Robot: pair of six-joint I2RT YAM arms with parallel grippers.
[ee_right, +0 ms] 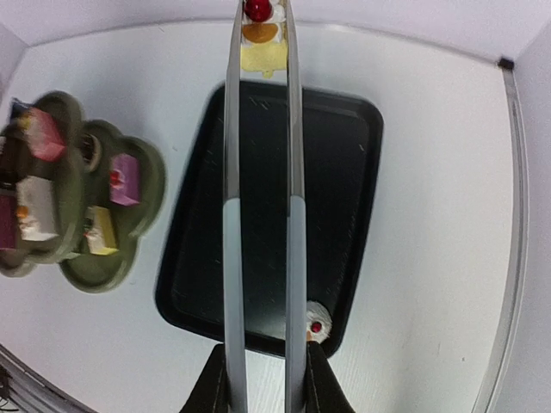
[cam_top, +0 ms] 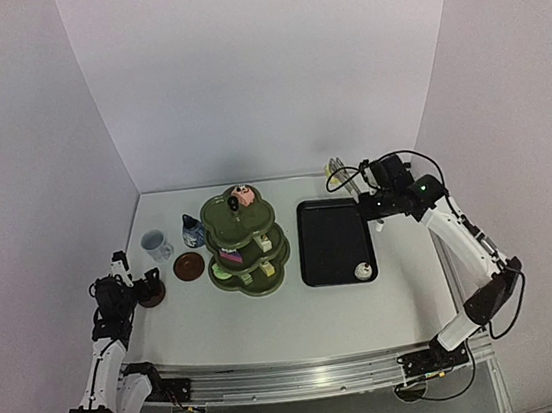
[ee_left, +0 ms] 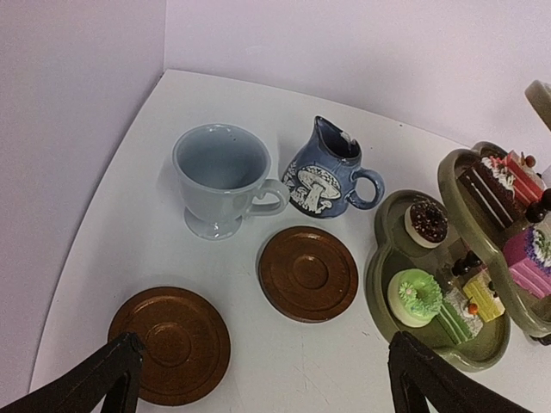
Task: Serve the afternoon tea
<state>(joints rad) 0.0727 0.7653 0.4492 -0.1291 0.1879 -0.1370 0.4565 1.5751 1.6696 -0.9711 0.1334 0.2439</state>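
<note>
Right gripper [ee_right: 267, 383] jaws narrow, clamped on tongs [ee_right: 231, 258]; tong tips pinch yellow cake [ee_right: 263, 50] above tabletop [ee_right: 439, 129], just beyond tray [ee_right: 340, 189] far edge. Cake prob. light, soft, crushable: grip sides, min. force. Left gripper [ee_left: 263, 366] jaws wide, empty.

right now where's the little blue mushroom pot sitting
In the top view the blue-and-white pot stands left of centre, between the white mug on its left and the green stand on its right, with a brown coaster just in front.
</note>
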